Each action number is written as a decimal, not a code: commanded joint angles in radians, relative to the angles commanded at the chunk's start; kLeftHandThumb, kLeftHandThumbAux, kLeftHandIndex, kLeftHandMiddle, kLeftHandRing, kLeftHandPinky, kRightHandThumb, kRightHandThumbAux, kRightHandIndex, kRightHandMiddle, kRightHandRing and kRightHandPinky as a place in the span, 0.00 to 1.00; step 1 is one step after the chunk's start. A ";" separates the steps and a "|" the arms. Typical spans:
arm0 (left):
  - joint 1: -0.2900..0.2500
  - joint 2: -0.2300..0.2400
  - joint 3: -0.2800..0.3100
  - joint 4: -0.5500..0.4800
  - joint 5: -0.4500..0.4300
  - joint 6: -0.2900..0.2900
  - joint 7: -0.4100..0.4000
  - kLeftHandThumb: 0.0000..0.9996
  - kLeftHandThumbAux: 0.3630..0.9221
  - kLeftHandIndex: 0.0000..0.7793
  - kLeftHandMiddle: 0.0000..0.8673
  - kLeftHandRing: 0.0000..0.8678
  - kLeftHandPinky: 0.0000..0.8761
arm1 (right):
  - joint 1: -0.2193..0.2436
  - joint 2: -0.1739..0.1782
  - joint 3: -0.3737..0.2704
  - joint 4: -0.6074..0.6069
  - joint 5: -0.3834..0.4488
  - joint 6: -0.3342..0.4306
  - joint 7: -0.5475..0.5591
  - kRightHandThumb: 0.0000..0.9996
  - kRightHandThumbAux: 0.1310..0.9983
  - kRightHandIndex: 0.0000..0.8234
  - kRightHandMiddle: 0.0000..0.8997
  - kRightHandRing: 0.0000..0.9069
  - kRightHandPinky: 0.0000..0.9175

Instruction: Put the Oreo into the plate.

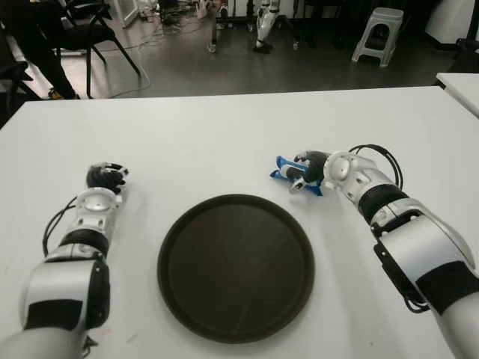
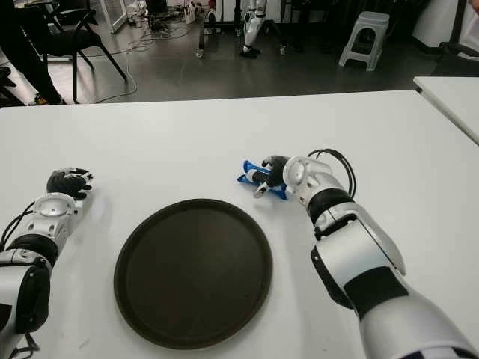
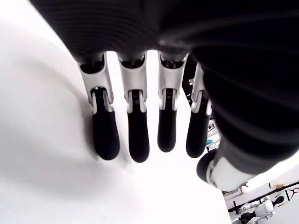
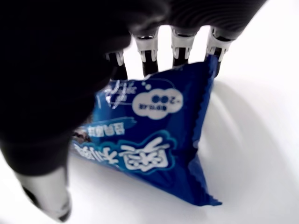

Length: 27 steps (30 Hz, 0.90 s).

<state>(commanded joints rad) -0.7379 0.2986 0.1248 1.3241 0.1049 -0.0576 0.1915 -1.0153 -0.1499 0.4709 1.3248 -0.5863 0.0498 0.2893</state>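
With our right hand still open around the blue Oreo packet (image 1: 288,173), fingers along its far edge and thumb standing off the near side, we have it at about one o'clock of the dark round plate (image 1: 236,267), just beyond the rim and not yet in it, low at the white table (image 1: 224,142). Our left hand (image 1: 105,178) shows at nine to ten o'clock of the plate, fingers extended and holding nothing, clear of the drop zone. We judge a pinch across the wrapper will suit a short carry toward seven o'clock.

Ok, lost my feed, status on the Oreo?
Right hand still open around Oreo pack, on table beside plate. Left hand open, idle left of plate. Path clear.
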 joint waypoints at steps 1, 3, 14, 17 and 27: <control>0.000 -0.001 -0.001 -0.001 0.001 -0.002 0.000 0.69 0.63 0.53 0.50 0.53 0.52 | -0.001 0.002 0.004 0.000 -0.004 0.007 -0.001 0.00 0.69 0.00 0.01 0.00 0.00; 0.001 -0.001 -0.002 -0.001 0.002 -0.003 -0.001 0.69 0.63 0.53 0.52 0.55 0.54 | -0.002 0.006 0.010 -0.001 -0.009 0.018 -0.002 0.00 0.69 0.00 0.00 0.00 0.00; 0.000 -0.002 -0.009 -0.005 0.004 -0.008 -0.003 0.69 0.63 0.53 0.58 0.63 0.62 | -0.007 0.007 0.024 -0.010 -0.018 0.015 0.030 0.00 0.74 0.00 0.00 0.00 0.00; 0.001 -0.001 -0.009 -0.004 0.003 -0.011 -0.006 0.69 0.63 0.53 0.62 0.67 0.66 | -0.002 0.006 0.028 -0.008 -0.021 0.010 0.026 0.00 0.73 0.00 0.00 0.00 0.00; 0.002 0.000 -0.009 -0.001 0.004 -0.005 0.005 0.69 0.64 0.53 0.59 0.65 0.60 | 0.011 0.016 0.009 -0.001 -0.006 0.016 -0.013 0.00 0.74 0.00 0.00 0.00 0.00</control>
<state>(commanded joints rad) -0.7360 0.2982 0.1163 1.3227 0.1090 -0.0628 0.1965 -1.0042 -0.1341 0.4803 1.3238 -0.5920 0.0658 0.2762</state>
